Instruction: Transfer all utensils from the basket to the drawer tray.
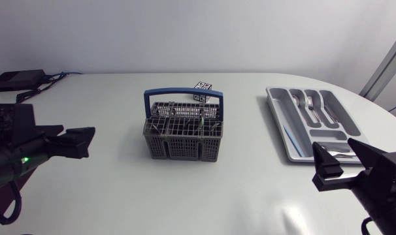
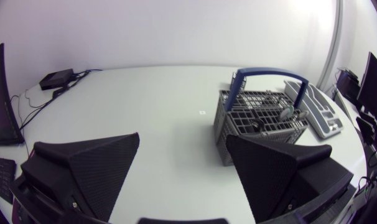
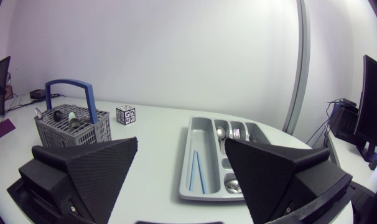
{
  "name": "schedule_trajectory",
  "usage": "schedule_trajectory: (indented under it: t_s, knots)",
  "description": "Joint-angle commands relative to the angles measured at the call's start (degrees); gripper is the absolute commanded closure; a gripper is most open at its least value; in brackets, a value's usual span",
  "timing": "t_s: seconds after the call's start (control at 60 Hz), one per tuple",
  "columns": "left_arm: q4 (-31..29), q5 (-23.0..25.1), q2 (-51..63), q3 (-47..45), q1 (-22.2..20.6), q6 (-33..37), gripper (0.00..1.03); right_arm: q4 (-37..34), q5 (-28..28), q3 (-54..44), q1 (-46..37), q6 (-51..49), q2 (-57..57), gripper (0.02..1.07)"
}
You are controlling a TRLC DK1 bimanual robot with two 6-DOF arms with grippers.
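A grey wire basket (image 1: 183,137) with a blue handle stands mid-table and holds a few utensils (image 1: 202,123). To its right lies the grey drawer tray (image 1: 274,103) with a fork and spoons (image 1: 310,102) in its compartments and two blue sticks (image 3: 196,171) in the long one. My left gripper (image 1: 87,141) hovers open and empty, well left of the basket (image 2: 263,124). At the front right my right gripper (image 1: 340,156) is open and empty, just short of the tray's near end (image 3: 183,180).
A small black-and-white patterned cube (image 1: 203,89) sits just behind the basket. A black box (image 1: 18,79) with cables lies at the far left corner. Bare tabletop stretches between basket and tray.
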Motion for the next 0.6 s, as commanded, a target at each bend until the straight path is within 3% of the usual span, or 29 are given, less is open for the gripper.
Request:
schedule_trajectory:
  t_s: [0.0, 0.083, 0.267, 0.467, 0.583]
  knots:
    - [-2.7, -0.7, 4.5, 5.0, -3.2, 2.9, 0.06, 1.2, 0.5, 2.7, 0.9, 1.0, 3.7, 0.07]
    - [-3.7, -0.4, 7.2, 7.2, -5.7, 9.4, 0.06, 1.2, 0.5, 4.2, 0.9, 1.0, 7.0, 0.07]
    - [-6.3, -0.3, 15.2, 13.4, -12.5, 9.6, 0.06, -0.7, 0.7, 8.0, 2.5, 2.2, 13.6, 0.07]
    - [-7.2, -0.3, 24.7, 20.9, -16.8, 9.3, 0.08, -10.8, 1.7, 17.2, 4.7, 2.3, 25.0, 0.07]
    - [-8.1, -0.4, 31.7, 25.4, -21.1, 9.2, 0.08, -16.4, -1.4, 22.5, 5.2, 0.8, 33.6, 0.07]
